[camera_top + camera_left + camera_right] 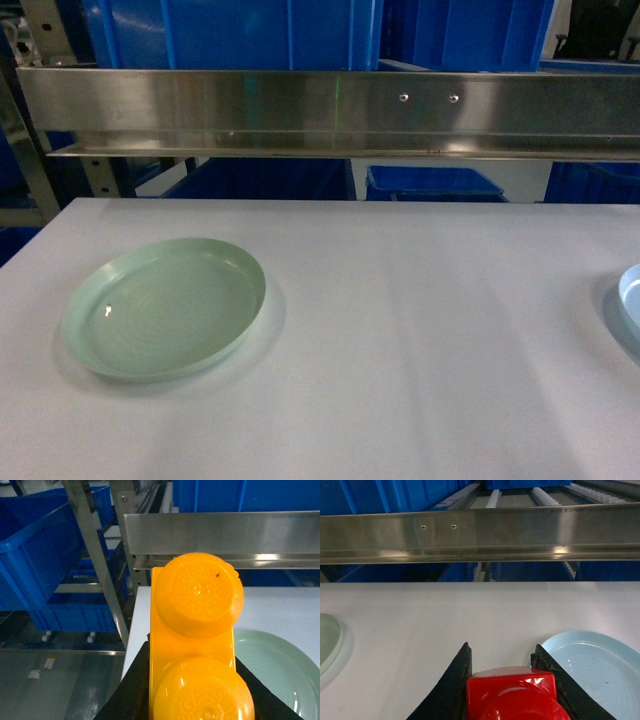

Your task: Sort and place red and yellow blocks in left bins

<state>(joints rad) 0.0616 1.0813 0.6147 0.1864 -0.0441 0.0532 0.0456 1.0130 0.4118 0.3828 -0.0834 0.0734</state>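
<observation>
Your left gripper [192,700] is clamped on the yellow block [195,645], dark pads pressing its two long sides, so the brick rides out ahead of the wrist ready for a drop. Its long axis runs straight forward from the jaws, one round stud behind the other, and the studded face looks toward the wrist camera. Ahead and to the left of this gripper, past the table's edge, stands a blue crate [35,555] on the metal rack [95,555]; that reads as one of the left bins, and you would swing the brick that way. Just right of the block and below it lies the green plate [280,665], which is not the target.

Your right gripper [512,690] is closed on the red block [512,692], held the same way between its pads. Only the near end and part of one stud show, so you cannot tell its length; it seems to point forward toward the steel rail [480,532]. The pale blue plate [600,667] sits just right of those jaws. In the head view neither arm appears.
</observation>
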